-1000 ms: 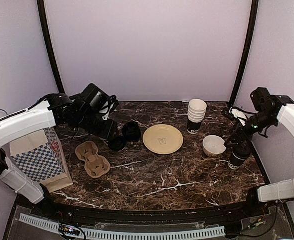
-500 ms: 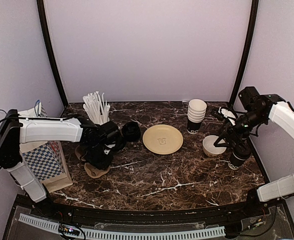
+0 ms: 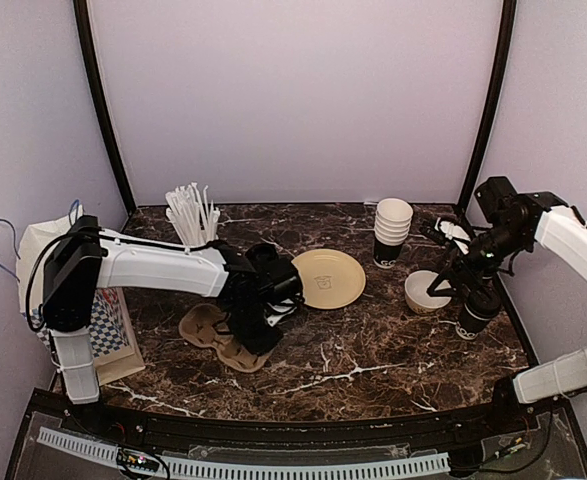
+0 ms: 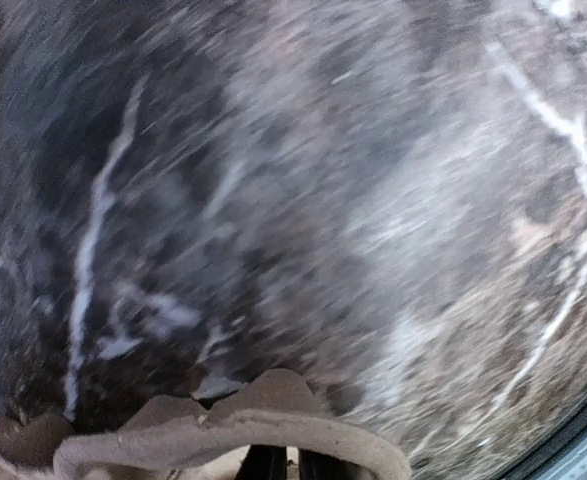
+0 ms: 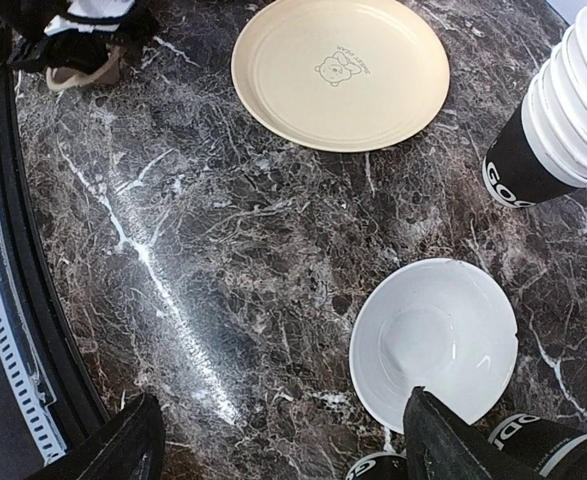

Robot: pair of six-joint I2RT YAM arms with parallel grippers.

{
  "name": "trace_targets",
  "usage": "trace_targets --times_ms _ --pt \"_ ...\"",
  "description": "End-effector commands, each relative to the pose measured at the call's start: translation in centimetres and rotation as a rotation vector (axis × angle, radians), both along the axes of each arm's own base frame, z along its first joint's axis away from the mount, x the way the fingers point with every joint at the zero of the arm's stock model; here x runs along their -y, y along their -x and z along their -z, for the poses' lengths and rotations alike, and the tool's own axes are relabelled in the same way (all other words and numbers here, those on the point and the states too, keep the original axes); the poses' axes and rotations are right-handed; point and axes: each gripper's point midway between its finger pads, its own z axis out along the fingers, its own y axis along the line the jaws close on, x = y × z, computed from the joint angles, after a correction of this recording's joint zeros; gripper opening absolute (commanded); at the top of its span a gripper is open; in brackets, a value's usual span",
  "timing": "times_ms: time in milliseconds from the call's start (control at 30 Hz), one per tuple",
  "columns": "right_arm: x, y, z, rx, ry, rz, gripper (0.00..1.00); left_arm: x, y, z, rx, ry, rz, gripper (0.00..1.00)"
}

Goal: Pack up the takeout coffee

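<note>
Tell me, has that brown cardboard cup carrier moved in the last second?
Yes. The cup carrier has slid to the right, ending closer to the yellow plate, which has stayed put.

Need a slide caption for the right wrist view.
Open right pincer poised at the white bowl, cream plate and stacked black cups beyond.

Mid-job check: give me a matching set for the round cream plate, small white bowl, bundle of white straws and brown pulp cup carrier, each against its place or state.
1 round cream plate
2 small white bowl
3 bundle of white straws
4 brown pulp cup carrier

A back left
B gripped by the left gripper
C right of the plate
D table centre

Pairs: 1-D, 2-C, 3-A, 4-B
</note>
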Motion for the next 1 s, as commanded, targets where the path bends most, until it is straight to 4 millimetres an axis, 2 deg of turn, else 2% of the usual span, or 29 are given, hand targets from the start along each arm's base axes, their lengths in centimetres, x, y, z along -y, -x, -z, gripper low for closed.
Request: trace_targets --times_ms 0,133,200,233,267,300,400,467,500,533,567,600,633,667,733,767,800,833,867,900,933,967 --pt "0.1 0.0 0.1 0.021 0.015 0.010 0.83 6.7 1.3 -1.8 -0.026 0.143 0.138 0.10" --pt "0.6 0.0 0.7 0.028 0.038 0.023 0.83 13.0 2.1 -3.3 -0.027 0.282 0.234 0.10" --pt "0.8 0.2 1.1 0.017 0.049 0.030 0.83 15.3 2.3 -3.6 -0.036 0.320 0.269 0.10" --pt "0.9 0.3 1.2 0.013 0.053 0.033 0.83 16.0 2.4 -2.9 -0.045 0.316 0.284 0.11" --pt "1.0 0.5 1.3 0.010 0.057 0.034 0.83 17.1 2.3 -3.9 -0.037 0.347 0.296 0.11" --pt "1.1 0.6 1.3 0.010 0.062 0.035 0.83 18.1 2.4 -3.9 -0.039 0.363 0.313 0.11" --pt "1.3 0.8 1.2 0.019 0.072 0.045 0.83 19.5 2.7 -4.5 -0.036 0.385 0.343 0.11" --pt "1.4 0.9 0.8 0.027 0.068 0.048 0.83 19.8 3.0 -5.4 -0.024 0.386 0.362 0.11" --pt "1.3 0.9 0.5 0.033 0.062 0.046 0.84 20.0 2.6 -6.6 0.006 0.389 0.360 0.13" --pt "1.1 1.0 0.1 0.038 0.049 0.040 0.84 19.4 2.9 -7.0 0.005 0.359 0.358 0.13" --pt "0.8 1.1 -0.3 0.040 0.030 0.033 0.84 19.3 2.2 -9.0 0.055 0.364 0.351 0.15" --pt "0.4 1.1 -0.8 0.044 0.007 0.024 0.84 18.4 2.4 -9.6 0.060 0.336 0.345 0.17" --pt "-0.2 1.1 -1.4 0.043 -0.026 0.010 0.83 17.5 1.8 -11.8 0.110 0.330 0.322 0.18" --pt "-0.7 1.0 -1.9 0.048 -0.047 -0.004 0.83 17.0 1.6 -12.8 0.136 0.327 0.308 0.21" --pt "-2.0 0.9 -2.3 0.045 -0.067 -0.032 0.80 14.7 0.6 -17.3 0.245 0.334 0.248 0.25" --pt "-2.9 1.0 -2.4 0.044 -0.069 -0.057 0.78 13.5 0.0 -18.1 0.288 0.302 0.222 0.26" --pt "-3.7 1.0 -2.3 0.037 -0.067 -0.078 0.77 12.3 -0.5 -20.5 0.323 0.327 0.178 0.30" --pt "-4.8 1.0 -2.3 0.042 -0.066 -0.105 0.76 10.8 -1.1 -21.5 0.365 0.302 0.140 0.32" --pt "-5.8 1.1 -2.1 0.040 -0.061 -0.129 0.76 9.1 -2.0 -23.7 0.413 0.316 0.072 0.36" --pt "-6.9 1.4 -1.9 0.035 -0.055 -0.164 0.76 7.5 -2.3 -24.4 0.420 0.300 0.035 0.38" --pt "-8.1 1.8 -1.7 0.035 -0.050 -0.201 0.75 5.3 -3.5 -26.7 0.465 0.321 -0.057 0.43" --pt "-9.1 2.0 -1.5 0.031 -0.044 -0.230 0.75 3.2 -3.6 -27.2 0.467 0.284 -0.110 0.45"
